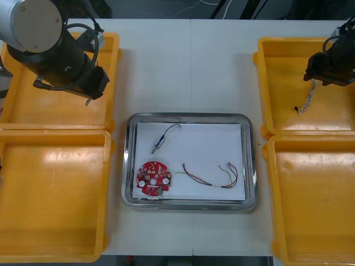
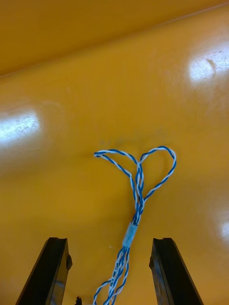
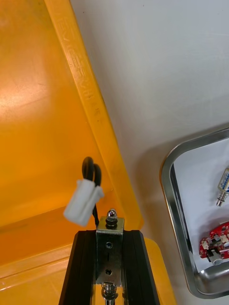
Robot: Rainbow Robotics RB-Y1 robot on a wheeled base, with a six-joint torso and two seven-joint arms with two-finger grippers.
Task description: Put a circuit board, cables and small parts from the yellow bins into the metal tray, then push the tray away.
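My left gripper (image 1: pixel 89 97) hangs over the inner rim of the far left yellow bin (image 1: pixel 33 113), shut on a small metal part (image 3: pixel 110 228). A black cable with a white connector (image 3: pixel 84 202) hangs right beside that part; I cannot tell whether they are joined. Over the far right yellow bin (image 1: pixel 277 61), my right gripper (image 2: pixel 109 244) is open and low. A twisted blue and white cable (image 2: pixel 138 186) lies on the bin floor, running between its fingers (image 2: pixel 49 269). The metal tray (image 1: pixel 249 166), white inside, holds a red circuit board (image 1: pixel 154 178), a red and yellow cable (image 1: pixel 211 176) and a small metal part on a blue lead (image 1: pixel 160 142).
The near left bin (image 1: pixel 52 194) and near right bin (image 1: pixel 316 194) flank the tray. Bare table lies between the bins, beyond the tray's far rim. The tray's corner (image 3: pixel 168 167) lies close beside the left gripper.
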